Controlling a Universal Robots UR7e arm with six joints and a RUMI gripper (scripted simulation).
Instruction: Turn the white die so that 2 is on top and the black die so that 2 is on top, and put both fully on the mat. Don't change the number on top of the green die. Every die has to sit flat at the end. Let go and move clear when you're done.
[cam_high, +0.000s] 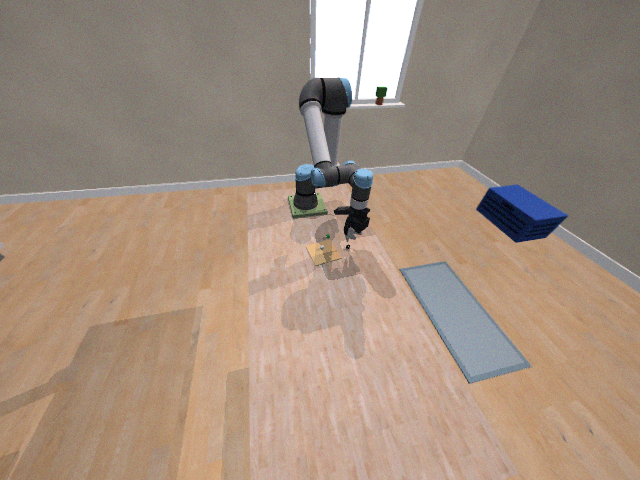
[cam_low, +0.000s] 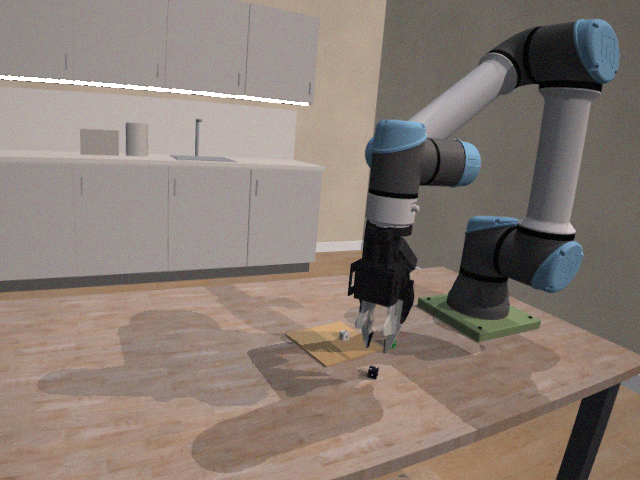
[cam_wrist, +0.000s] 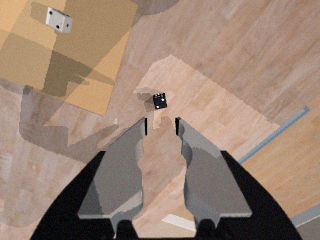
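The black die (cam_wrist: 159, 101) lies on the bare table, off the tan mat (cam_wrist: 65, 50), just ahead of my fingertips; it also shows in the exterior view (cam_low: 372, 370). The white die (cam_wrist: 59, 19) sits flat on the mat (cam_low: 330, 343), also seen as a small white cube (cam_low: 343, 335). The green die (cam_low: 393, 344) lies by the mat's far edge, partly hidden behind a finger. My gripper (cam_wrist: 161, 118) (cam_low: 377, 338) hangs above the table near the black die, fingers narrowly apart with nothing between them.
The arm's green base plate (cam_low: 478, 317) stands just behind the mat. The table's right edge is near. A grey floor mat (cam_high: 462, 320) and a blue crate (cam_high: 519, 211) lie off to the right.
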